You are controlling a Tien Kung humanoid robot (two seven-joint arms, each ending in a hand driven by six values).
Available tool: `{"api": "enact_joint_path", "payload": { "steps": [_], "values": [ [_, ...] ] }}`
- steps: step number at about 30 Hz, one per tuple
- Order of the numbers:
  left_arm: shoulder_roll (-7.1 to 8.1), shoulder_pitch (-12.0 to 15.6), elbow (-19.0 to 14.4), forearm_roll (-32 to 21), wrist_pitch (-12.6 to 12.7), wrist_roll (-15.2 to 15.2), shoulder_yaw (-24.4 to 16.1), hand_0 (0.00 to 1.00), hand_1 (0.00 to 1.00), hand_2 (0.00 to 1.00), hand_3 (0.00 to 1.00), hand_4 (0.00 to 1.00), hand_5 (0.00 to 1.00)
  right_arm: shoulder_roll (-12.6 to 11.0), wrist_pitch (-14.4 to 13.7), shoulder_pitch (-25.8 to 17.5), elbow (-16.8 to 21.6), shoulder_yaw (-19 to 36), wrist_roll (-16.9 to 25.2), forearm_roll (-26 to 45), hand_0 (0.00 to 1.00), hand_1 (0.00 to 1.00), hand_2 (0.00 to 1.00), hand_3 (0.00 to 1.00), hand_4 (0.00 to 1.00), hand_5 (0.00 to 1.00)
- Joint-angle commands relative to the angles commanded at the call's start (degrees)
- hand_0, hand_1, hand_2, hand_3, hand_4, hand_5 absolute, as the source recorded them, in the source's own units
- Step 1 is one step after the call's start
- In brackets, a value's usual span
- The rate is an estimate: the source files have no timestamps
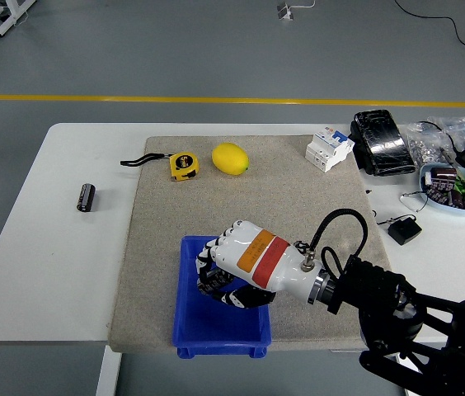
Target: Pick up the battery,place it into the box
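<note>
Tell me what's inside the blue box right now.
The right hand is over the box, fingers curled, and covers most of its floor. Only bare blue floor shows along the left and near sides. Whether a battery is in the fist or box is hidden.

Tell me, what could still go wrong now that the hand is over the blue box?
The right hand hides the battery, so I cannot tell whether its grip is secure; a loose release might bounce off the blue box, which is shallow. The box sits near the mat's front edge, so a nudge could push it off. A second battery lies far left, unreached.
</note>
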Motion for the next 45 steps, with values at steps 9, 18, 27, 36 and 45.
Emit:
{"api": "enact_joint_path", "payload": {
  "steps": [9,18,27,36,45],
  "values": [
    [0.16,-0.41,-0.03,0.35,-0.16,0.08,-0.07,0.687,0.626,0.688,0.620,0.627,0.675,0.68,-0.88,1.45,-0.61,1.67,0.62,0.57,0.268,0.420,0.569,0.790,0.877,0.100],
    [0.18,-0.96,0.04,0.45,-0.14,0.16,-0.17,0.687,0.625,0.688,0.620,0.627,0.675,0.28,-0.67,1.76,-0.45,1.14,1.45,0.70,0.270,0.428,0.612,0.808,0.938,0.120],
    [0.16,-1.01,0.02,-0.05,0.01,-0.01,0.10,0.686,0.624,0.690,0.618,0.627,0.672,-0.28,-0.66,3.09,-0.40,4.14,1.35,0.68,0.273,0.431,0.609,0.800,0.903,0.116],
    [0.37,-1.11,0.06,-0.17,-0.15,0.00,0.09,0.686,0.623,0.689,0.619,0.627,0.672,-6.02,6.69,6.68,-3.16,4.49,-0.35,-1.02,0.326,0.443,0.624,0.798,0.924,0.109],
    [0.27,-1.16,0.01,-0.93,0.25,-0.14,0.68,0.686,0.620,0.690,0.619,0.627,0.670,-8.54,10.37,6.38,-7.81,3.93,-0.66,-1.50,0.515,0.572,0.725,0.796,0.998,0.174]
  ]
}}
